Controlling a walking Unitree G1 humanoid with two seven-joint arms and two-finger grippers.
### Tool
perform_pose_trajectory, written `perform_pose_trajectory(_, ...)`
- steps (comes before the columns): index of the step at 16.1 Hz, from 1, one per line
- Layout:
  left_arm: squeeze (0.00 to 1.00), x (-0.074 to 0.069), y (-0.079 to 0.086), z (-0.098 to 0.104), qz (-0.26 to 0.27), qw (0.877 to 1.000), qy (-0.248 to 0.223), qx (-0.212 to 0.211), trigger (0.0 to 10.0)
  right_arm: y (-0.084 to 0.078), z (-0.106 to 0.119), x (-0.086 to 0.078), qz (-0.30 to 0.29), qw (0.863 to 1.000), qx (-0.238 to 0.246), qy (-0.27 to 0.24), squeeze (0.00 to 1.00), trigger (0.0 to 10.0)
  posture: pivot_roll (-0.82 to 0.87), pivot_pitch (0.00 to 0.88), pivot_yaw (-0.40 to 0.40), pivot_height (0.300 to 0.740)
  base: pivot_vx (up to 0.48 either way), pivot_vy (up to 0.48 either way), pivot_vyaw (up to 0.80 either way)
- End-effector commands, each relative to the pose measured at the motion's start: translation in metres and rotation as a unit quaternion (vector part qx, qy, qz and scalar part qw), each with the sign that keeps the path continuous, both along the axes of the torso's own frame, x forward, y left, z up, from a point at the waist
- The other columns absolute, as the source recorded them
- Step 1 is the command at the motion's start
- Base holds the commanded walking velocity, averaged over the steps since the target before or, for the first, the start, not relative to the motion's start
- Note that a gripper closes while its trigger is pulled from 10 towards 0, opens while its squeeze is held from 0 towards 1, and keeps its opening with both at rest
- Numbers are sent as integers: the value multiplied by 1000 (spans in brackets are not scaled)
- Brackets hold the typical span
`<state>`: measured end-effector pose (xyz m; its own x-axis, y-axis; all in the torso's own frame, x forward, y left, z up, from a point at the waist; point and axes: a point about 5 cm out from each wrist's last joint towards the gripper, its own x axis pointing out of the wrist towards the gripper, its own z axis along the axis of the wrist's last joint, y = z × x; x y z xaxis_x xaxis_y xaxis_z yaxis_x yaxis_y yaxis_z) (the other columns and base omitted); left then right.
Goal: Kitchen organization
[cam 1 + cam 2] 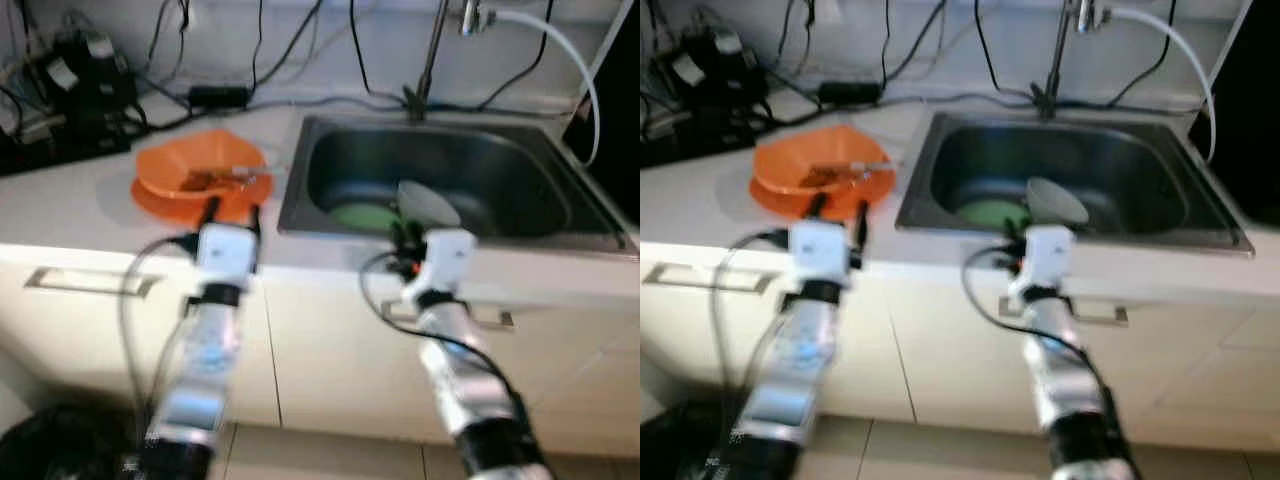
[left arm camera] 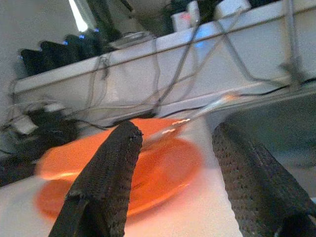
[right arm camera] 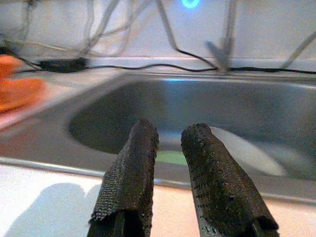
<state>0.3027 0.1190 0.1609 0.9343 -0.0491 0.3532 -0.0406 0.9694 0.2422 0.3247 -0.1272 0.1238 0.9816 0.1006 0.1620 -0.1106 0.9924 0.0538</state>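
Left gripper (image 1: 232, 212) is raised over the front part of the white counter (image 1: 80, 205), its two black fingers (image 2: 111, 173) spread wide apart and holding nothing, pointed toward an orange bowl (image 1: 200, 168) that sits on an orange plate (image 1: 160, 200). Some food scraps and a metal utensil (image 2: 197, 114) lie in the bowl, the utensil's handle sticking out over the rim toward the sink. Right gripper (image 1: 405, 236) hovers at the front edge of the steel sink (image 1: 300, 190), its fingers (image 3: 131, 173) a narrow gap apart with nothing between them. Inside the basin lie a green plate (image 1: 360, 214) and, partly over it, a pale grey dish (image 1: 430, 204) tilted on its side. A tap (image 1: 432, 55) with a white hose (image 1: 570, 60) stands behind the sink, and black cables (image 1: 300, 40) run along the wall to a black adapter (image 1: 218, 97) and a cluster of dark devices (image 1: 75, 85) at the far left of the counter. Below the counter are cream cabinet doors with metal handles (image 1: 85, 283).
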Motion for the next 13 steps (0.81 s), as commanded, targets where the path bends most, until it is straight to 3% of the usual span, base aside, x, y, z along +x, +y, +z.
perform_pose_trajectory(1,0,1,7,2,11,1000,-2,7,10000,5,7,2,6,1000,5,-13,0,10000,57,51,-21,740,326,0,0)
perform_pose_trajectory(13,0,0,7,2,13,1000,-6,6,10000,5,7,3,9,1000,9,-12,0,10000,59,51,-25,740,334,0,0)
